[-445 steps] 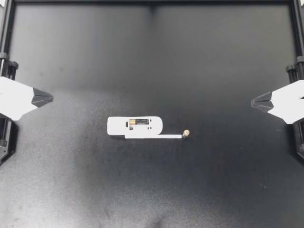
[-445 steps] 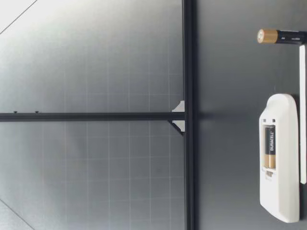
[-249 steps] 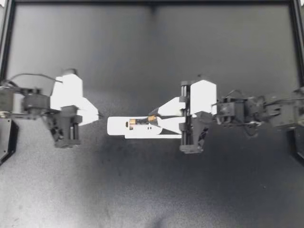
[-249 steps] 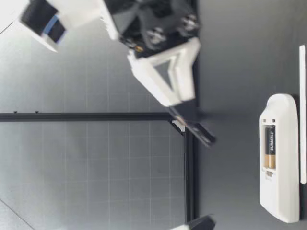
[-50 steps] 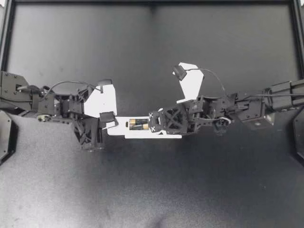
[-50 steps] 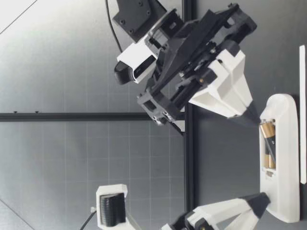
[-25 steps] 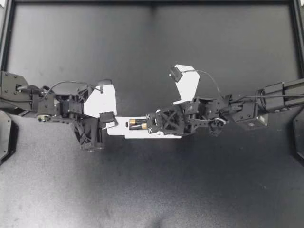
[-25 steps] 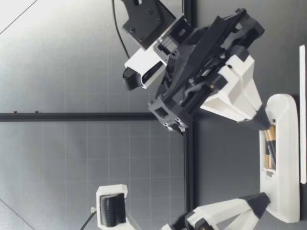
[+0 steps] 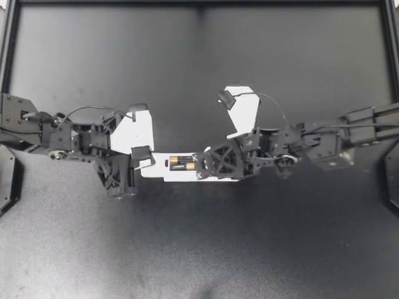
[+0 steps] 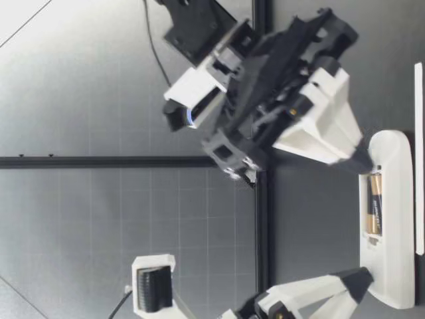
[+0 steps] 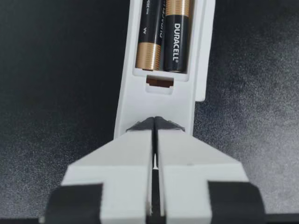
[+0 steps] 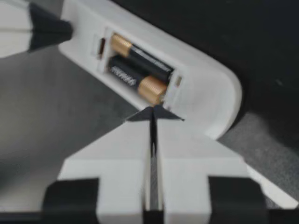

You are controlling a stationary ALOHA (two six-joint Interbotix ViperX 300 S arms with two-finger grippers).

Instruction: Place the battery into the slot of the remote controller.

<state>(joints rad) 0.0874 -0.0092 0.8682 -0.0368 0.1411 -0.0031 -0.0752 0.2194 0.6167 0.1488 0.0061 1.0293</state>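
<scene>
My left jaws are fully closed, fingertips (image 11: 145, 125) pressed together with nothing between them. The tips rest on the near end of the remote controller (image 9: 159, 172).

My right jaws are also closed and empty, fingertips (image 12: 142, 114) together just beside the far end of the slot. I cannot tell whether they touch it.

The battery (image 9: 184, 167) lies flat inside the slot, side by side with a second cell (image 9: 179, 160), its gold end toward my right jaws.

The remote controller lies flat on the dark surface (image 9: 199, 249), slot facing up. A thin white strip (image 10: 418, 133) lies alongside it.
</scene>
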